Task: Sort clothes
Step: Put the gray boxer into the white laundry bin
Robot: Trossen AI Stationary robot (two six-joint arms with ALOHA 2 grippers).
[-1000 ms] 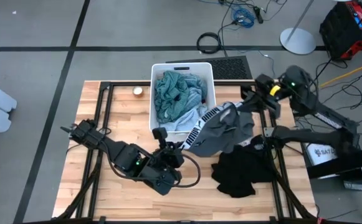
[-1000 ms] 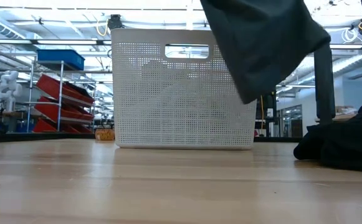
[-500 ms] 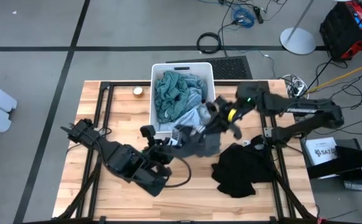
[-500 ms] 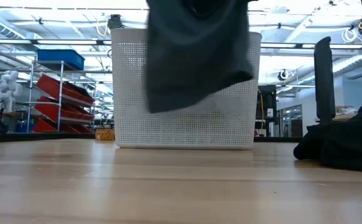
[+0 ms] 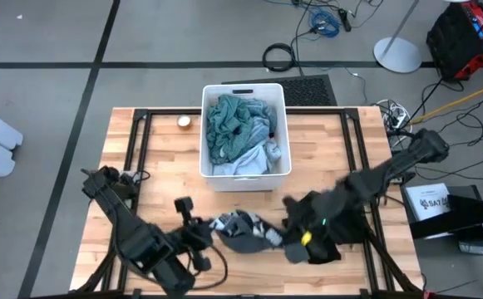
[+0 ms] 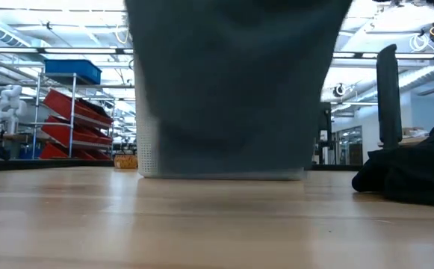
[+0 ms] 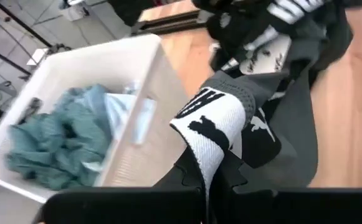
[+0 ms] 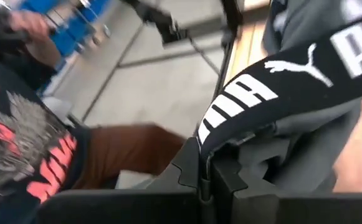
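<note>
A dark grey garment (image 5: 245, 235) with a white and black lettered waistband hangs between my two grippers over the table's near middle. My left gripper (image 5: 214, 224) is shut on its left end and my right gripper (image 5: 288, 243) on its right end. In the low view the garment (image 6: 231, 82) hangs in front of the white bin (image 5: 278, 133), its lower edge just above the table. Teal (image 5: 229, 124) and light blue (image 5: 253, 158) clothes lie in the bin. A black pile (image 5: 320, 249) lies on the table under my right arm. My left gripper pinches the white stretch of the waistband (image 7: 209, 140) between its two fingers, which lie across the band. The band folds over above the fingers and the grey cloth hangs away from it, off the table. My right gripper pinches the black stretch of the waistband with white lettering (image 8: 230, 115) between its two fingers, across the band. Grey cloth bunches beside the fingers (image 8: 190, 168). The garment hangs from this hold, clear of the table.
A small round object (image 5: 184, 122) sits at the far left of the bin. Black frame rails (image 5: 137, 149) run along the tabletop. Bare wood (image 5: 170, 174) lies left of the bin. In the right wrist view a person in a dark printed shirt (image 8: 25, 143) stands beyond the table.
Both grippers have carried the grey garment from beside the bin toward the table's near edge and downward. My right gripper has swung far, from the bin's right side to the near middle, turning as it went. The garment now hangs lower and bunched between them.
</note>
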